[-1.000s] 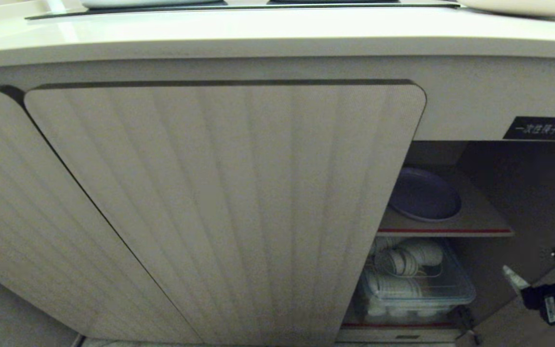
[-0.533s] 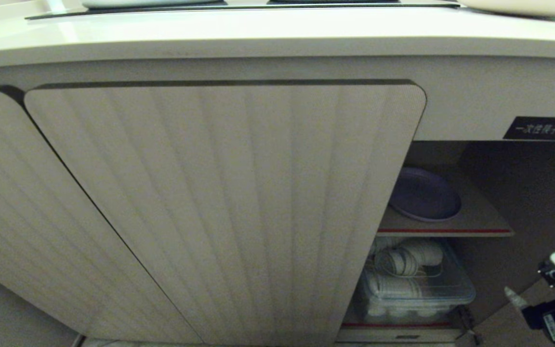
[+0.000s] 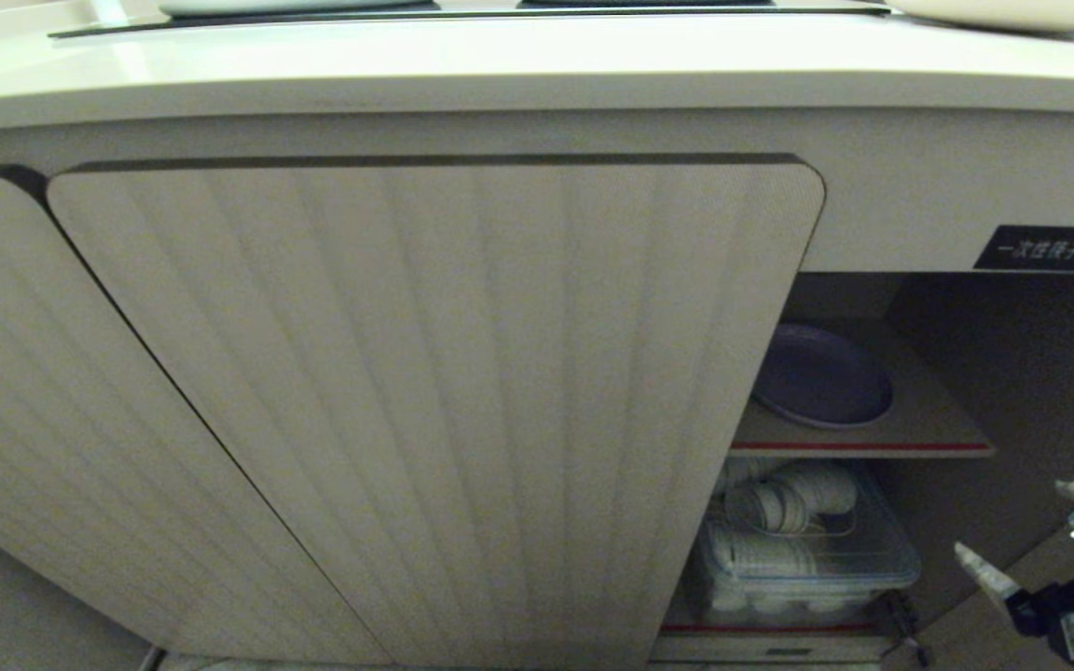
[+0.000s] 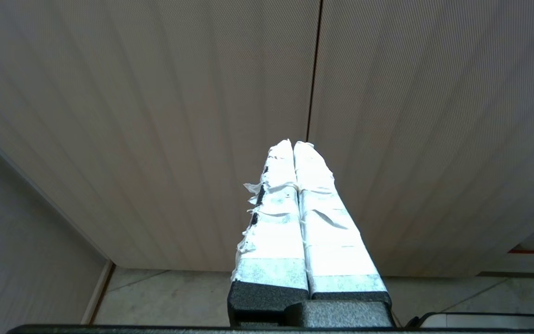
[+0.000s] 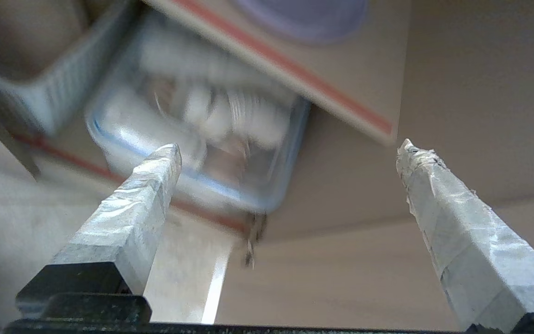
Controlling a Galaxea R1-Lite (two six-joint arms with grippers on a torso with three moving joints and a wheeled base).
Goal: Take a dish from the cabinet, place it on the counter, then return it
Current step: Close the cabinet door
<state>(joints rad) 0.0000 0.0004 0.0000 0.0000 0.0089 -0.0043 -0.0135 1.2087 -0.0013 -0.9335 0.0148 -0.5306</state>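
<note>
The bench (image 3: 518, 65), a long cream top with a black cooktop panel at its far edge, runs across the top of my head view, and the pale ribbed cabinet (image 3: 444, 410) fills most of the scene beneath it. One ribbed door (image 3: 425, 401) covers the middle; to its right the cabinet stands open, under a small black label (image 3: 1039, 248). On the inner shelf (image 3: 919, 433) lies the dish (image 3: 821, 376), a lavender plate resting flat and partly hidden behind the door's edge. Below the shelf sits a clear plastic bin (image 3: 807, 559) of white items. My right tool (image 3: 1026, 531) is low at the far right of the scene, near the open compartment but well below the dish, its taped fingers spread wide with nothing between them. Over the last second it dipped toward the corner, then came back up and turned so both fingertips now show, which I read as lining up for the reach onto the shelf. My left tool (image 4: 293, 144) is parked facing the closed doors, fingers pressed together and empty. The dish is untouched, so taking it out has not yet begun.
</note>
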